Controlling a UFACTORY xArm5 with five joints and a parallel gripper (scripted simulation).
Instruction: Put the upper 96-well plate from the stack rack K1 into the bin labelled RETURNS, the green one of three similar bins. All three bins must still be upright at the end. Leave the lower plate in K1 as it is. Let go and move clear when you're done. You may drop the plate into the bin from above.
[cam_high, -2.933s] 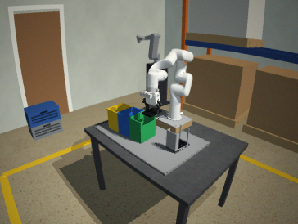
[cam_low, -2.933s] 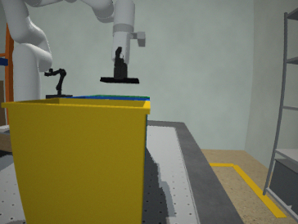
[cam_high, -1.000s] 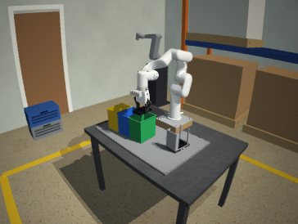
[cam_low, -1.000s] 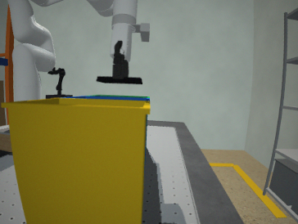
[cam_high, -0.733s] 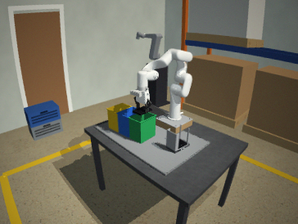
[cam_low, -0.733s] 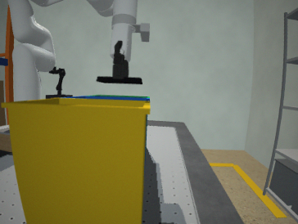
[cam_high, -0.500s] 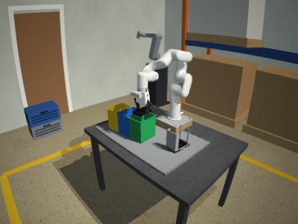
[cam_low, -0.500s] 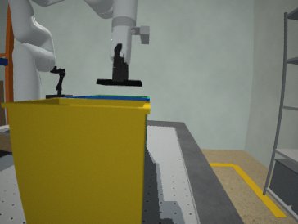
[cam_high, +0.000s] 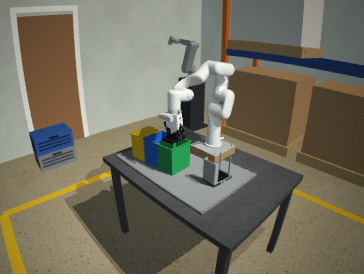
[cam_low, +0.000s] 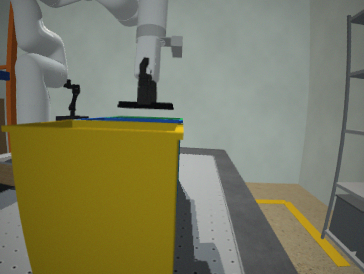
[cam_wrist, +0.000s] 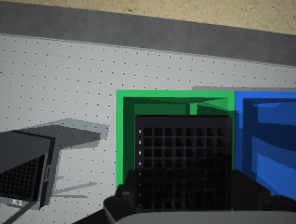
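Observation:
My gripper (cam_high: 174, 134) is shut on a black 96-well plate (cam_wrist: 184, 161) and holds it level, just above the open top of the green bin (cam_high: 174, 155). In the wrist view the plate covers most of the green bin's opening (cam_wrist: 172, 107). In the exterior view the plate (cam_low: 145, 106) hangs a little above the bin rims. The stack rack K1 (cam_high: 216, 162) stands to the right of the bins on the table; it also shows in the wrist view (cam_wrist: 25, 167) at the lower left with a dark plate inside.
A blue bin (cam_high: 152, 143) and a yellow bin (cam_high: 139, 141) stand in a row beside the green one, all upright. The blue bin (cam_wrist: 267, 140) touches the green bin's right side in the wrist view. The yellow bin (cam_low: 95, 195) fills the front of the exterior view.

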